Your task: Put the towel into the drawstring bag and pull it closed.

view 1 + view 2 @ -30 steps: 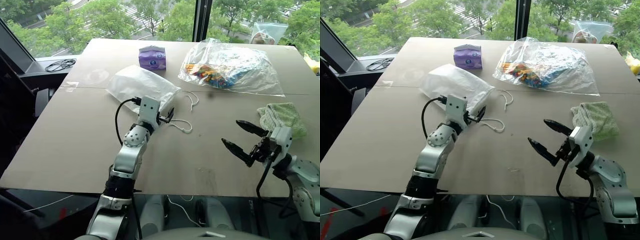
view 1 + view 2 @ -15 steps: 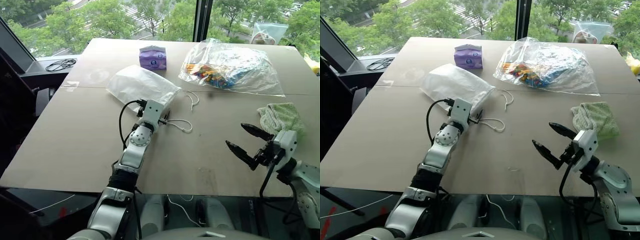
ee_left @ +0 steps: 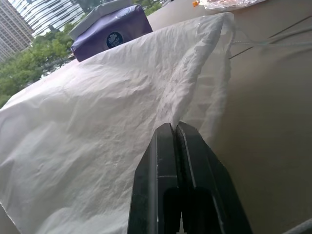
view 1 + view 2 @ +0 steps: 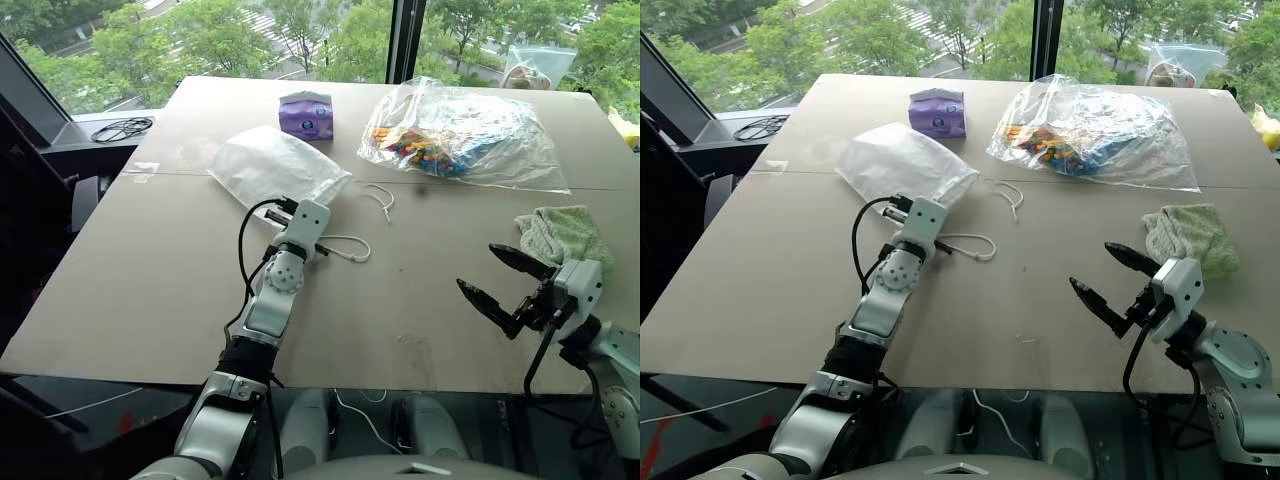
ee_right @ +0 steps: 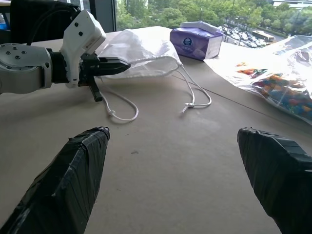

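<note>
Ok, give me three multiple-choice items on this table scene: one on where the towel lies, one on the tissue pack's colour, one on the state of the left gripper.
1. Where does the towel lie?
A. inside the drawstring bag
B. on the table by the right gripper
C. on top of the tissue pack

2. What colour is the tissue pack?
A. purple
B. red
C. yellow

3. What is the left gripper doing?
A. standing wide open above the table
B. shut on the towel
C. shut on the edge of the drawstring bag

Answers:
1. B: the green towel rests on the table just beyond the open right gripper, far from the bag.
2. A: the pack behind the bag is purple.
3. C: the left wrist view shows the black fingers pressed together with white fabric pinched between them.
</note>
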`<act>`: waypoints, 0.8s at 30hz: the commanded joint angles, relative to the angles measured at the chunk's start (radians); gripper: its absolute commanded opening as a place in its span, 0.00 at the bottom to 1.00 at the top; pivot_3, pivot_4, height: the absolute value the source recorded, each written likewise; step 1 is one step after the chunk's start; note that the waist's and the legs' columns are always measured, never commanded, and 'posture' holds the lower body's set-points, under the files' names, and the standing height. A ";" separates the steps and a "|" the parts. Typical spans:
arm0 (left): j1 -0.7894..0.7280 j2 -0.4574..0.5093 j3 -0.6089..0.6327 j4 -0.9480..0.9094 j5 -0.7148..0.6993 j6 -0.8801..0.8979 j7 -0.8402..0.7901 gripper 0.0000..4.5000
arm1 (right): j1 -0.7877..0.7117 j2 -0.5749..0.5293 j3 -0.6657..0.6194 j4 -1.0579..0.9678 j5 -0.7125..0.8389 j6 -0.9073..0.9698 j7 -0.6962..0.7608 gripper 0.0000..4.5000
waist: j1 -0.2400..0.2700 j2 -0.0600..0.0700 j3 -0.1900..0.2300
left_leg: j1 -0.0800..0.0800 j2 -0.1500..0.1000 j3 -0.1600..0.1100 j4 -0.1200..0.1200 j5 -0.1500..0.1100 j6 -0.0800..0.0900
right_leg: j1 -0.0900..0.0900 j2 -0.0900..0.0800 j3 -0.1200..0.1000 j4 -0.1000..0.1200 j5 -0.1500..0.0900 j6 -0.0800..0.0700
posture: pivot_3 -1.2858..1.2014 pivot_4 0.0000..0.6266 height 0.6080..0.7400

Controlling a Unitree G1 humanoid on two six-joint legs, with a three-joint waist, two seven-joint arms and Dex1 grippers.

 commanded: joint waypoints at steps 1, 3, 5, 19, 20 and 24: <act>-0.007 0.010 0.012 -0.044 0.017 -0.026 0.018 0.01 | -0.009 -0.003 -0.020 -0.011 0.011 -0.014 -0.001 1.00 | 0.000 0.000 0.000 | 0.000 0.000 0.000 0.000 0.000 0.000 | 0.000 0.000 0.000 0.000 0.000 0.000 | 0.52 0.24 0.99; -0.008 0.020 0.014 -0.047 0.025 -0.032 0.027 0.01 | -0.008 -0.001 -0.019 -0.010 0.008 -0.016 -0.002 1.00 | 0.000 0.000 0.000 | 0.000 0.000 0.000 0.000 0.000 0.000 | 0.000 0.000 0.000 0.000 0.000 0.000 | 0.52 0.24 0.99; -0.011 0.035 0.008 -0.051 0.042 -0.045 0.035 0.01 | -0.007 0.000 -0.021 -0.009 0.006 -0.018 -0.004 1.00 | 0.000 0.000 0.000 | 0.000 0.000 0.000 0.000 0.000 0.000 | 0.000 0.000 0.000 0.000 0.000 0.000 | 0.52 0.24 0.99; -0.022 0.216 -0.024 -0.235 0.261 -0.128 0.022 0.01 | -0.187 -0.098 -0.056 0.107 -0.268 0.142 -0.311 1.00 | 0.001 0.000 0.000 | 0.000 0.000 0.001 0.000 0.000 0.000 | -0.001 -0.003 0.002 0.001 0.000 0.000 | 0.52 0.24 0.99; -0.025 0.212 -0.018 -0.234 0.254 -0.121 0.019 0.01 | -0.206 -0.118 -0.057 0.127 -0.302 0.147 -0.329 1.00 | 0.001 0.000 0.000 | -0.001 0.000 0.001 0.000 0.000 0.000 | -0.001 -0.003 0.002 0.001 0.000 0.000 | 0.52 0.24 0.99; -0.032 0.199 -0.007 -0.223 0.244 -0.112 0.016 0.01 | -0.277 -0.166 -0.068 0.215 -0.376 0.168 -0.387 1.00 | 0.000 0.000 0.000 | -0.002 -0.001 0.002 0.000 0.000 0.000 | -0.002 -0.003 0.001 0.000 0.000 0.000 | 0.52 0.24 0.99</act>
